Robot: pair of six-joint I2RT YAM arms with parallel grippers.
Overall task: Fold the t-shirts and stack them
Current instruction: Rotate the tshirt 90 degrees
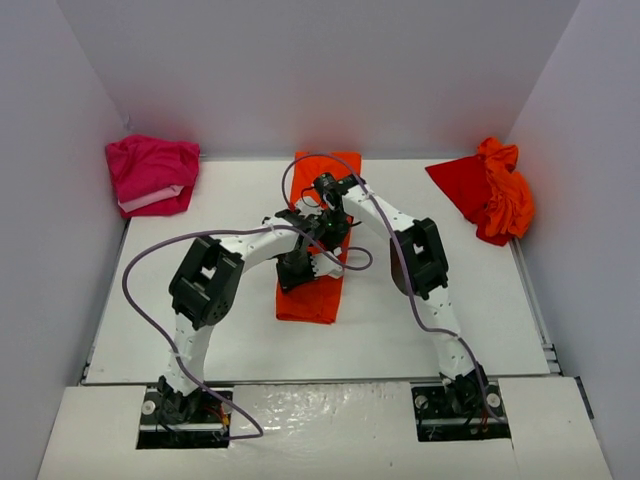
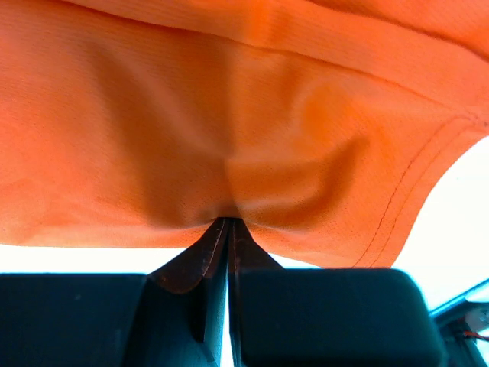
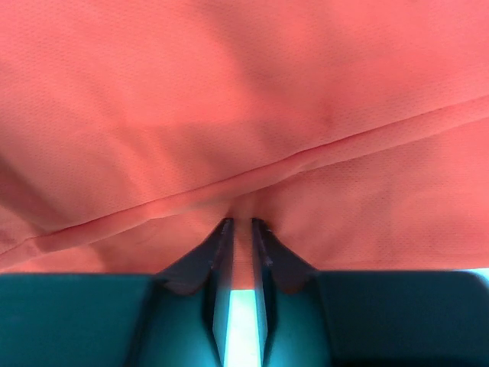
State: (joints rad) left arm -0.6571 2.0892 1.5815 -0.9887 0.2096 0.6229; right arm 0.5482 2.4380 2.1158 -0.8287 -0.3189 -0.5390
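Orange shirt lies mid-counter as a long narrow strip, one end at the far edge, the other pointing at the near edge. Both arms meet over its middle.

Left gripper: jaws fully closed, pinching a fold of orange cloth, which puckers up into the tips. A hemmed edge shows to the right of the pinch.

Right gripper: jaws a crack apart, cloth bunched at the tips with a seam running just across them. I can't tell whether it has real hold or is letting go.

Pink shirt is at the far-left corner, roughly folded. Red pile, red and orange cloth, is crumpled at the far-right corner. Both are well apart from the work.

My read: we're mid-fold on the strip, halving it lengthwise. To do it well:
- Confirm the right grip first. If it's loose, re-pinch before moving, or the fold goes skewed.
- Keep both pinches level and move them together, so the edge stays straight.
- Lift only enough to clear the lower layer. Too high and the strip drags along the counter.
- Land edge on edge and open only once the cloth lies flat.
- Mind the wrists: they're very close, and the cables loop right over the shirt.
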